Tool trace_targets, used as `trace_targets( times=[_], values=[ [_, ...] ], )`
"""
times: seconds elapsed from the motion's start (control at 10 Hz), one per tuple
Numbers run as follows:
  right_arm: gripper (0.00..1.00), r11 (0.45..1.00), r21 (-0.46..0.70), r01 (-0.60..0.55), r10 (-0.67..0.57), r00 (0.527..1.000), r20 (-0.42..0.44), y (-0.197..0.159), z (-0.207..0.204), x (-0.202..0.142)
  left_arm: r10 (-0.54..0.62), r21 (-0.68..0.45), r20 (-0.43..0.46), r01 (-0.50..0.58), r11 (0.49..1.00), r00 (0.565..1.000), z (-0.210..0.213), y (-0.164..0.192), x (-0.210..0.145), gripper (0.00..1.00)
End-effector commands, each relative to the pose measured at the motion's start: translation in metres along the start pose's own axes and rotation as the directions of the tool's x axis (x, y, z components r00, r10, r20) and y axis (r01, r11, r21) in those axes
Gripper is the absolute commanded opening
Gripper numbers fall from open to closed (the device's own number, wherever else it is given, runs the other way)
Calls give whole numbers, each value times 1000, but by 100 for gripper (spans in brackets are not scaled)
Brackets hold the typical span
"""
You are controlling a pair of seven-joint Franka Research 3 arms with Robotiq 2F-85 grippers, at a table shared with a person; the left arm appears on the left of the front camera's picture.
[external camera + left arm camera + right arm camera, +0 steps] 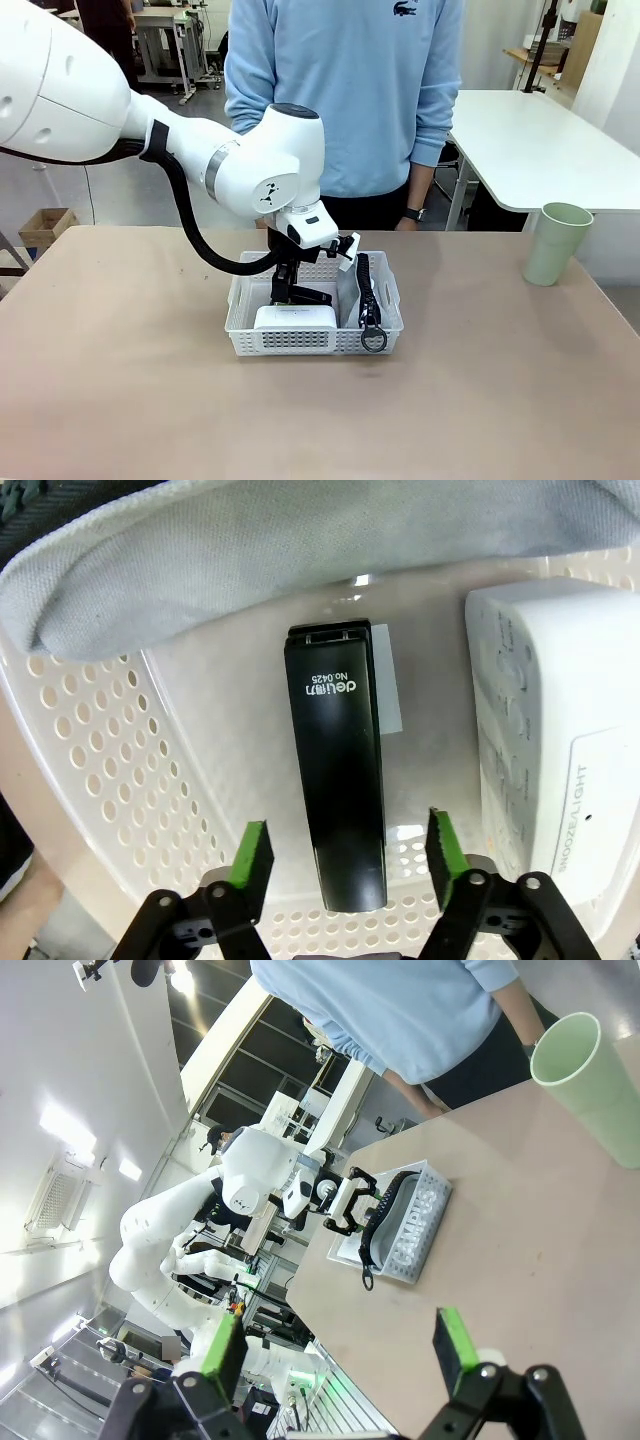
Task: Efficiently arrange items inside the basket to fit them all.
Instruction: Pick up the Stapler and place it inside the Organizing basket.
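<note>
Left end effector (350, 845) is down inside the basket (315, 343). Its jaws are parted wider than the black stapler (335, 780) lying between them; the pads (255, 855) are clear of it, nothing gripped. In the left wrist view the white device (540, 760) lies at 3 o'clock of the stapler and the grey pouch (250, 560) at 12. Right end effector (340, 1345) is open and empty above the surface (120, 380). The green cup (555, 243) stands upright on the surface at 3 o'clock of the basket — well apart.

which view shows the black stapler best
The left wrist view: the stapler lies flat on the basket floor, its top and print clear, between the left gripper's open fingers. The front view gives a dark sliver behind the white device. In the right wrist view it is too small to tell.
</note>
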State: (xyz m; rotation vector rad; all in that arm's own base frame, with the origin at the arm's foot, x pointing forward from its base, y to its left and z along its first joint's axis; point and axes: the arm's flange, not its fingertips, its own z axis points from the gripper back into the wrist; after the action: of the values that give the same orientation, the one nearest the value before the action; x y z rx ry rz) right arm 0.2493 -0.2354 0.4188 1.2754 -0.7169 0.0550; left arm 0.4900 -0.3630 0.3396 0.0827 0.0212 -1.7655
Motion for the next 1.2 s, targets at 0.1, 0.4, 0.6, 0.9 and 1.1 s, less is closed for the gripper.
trace_targets(
  times=[0.1,0.4,0.6,0.9,1.1],
  values=[
    [100,1000,18,-26,25,999,22,1,-1,4,-25,10,14,25,1000,1000,6,-3,-7,100],
    [100,1000,18,-26,25,999,22,1,-1,4,-40,39,39,39,998,998,16,-12,-16,100],
    [100,1000,18,-26,25,999,22,1,-1,4,-53,105,115,41,994,992,49,-39,-37,100],
    [100,1000,18,-26,25,999,22,1,-1,4,69,101,343,-110,989,937,124,-100,-113,100],
    [100,1000,18,-26,25,999,22,1,-1,4,239,-1,568,-290,957,788,163,-141,-184,100]
  ],
)
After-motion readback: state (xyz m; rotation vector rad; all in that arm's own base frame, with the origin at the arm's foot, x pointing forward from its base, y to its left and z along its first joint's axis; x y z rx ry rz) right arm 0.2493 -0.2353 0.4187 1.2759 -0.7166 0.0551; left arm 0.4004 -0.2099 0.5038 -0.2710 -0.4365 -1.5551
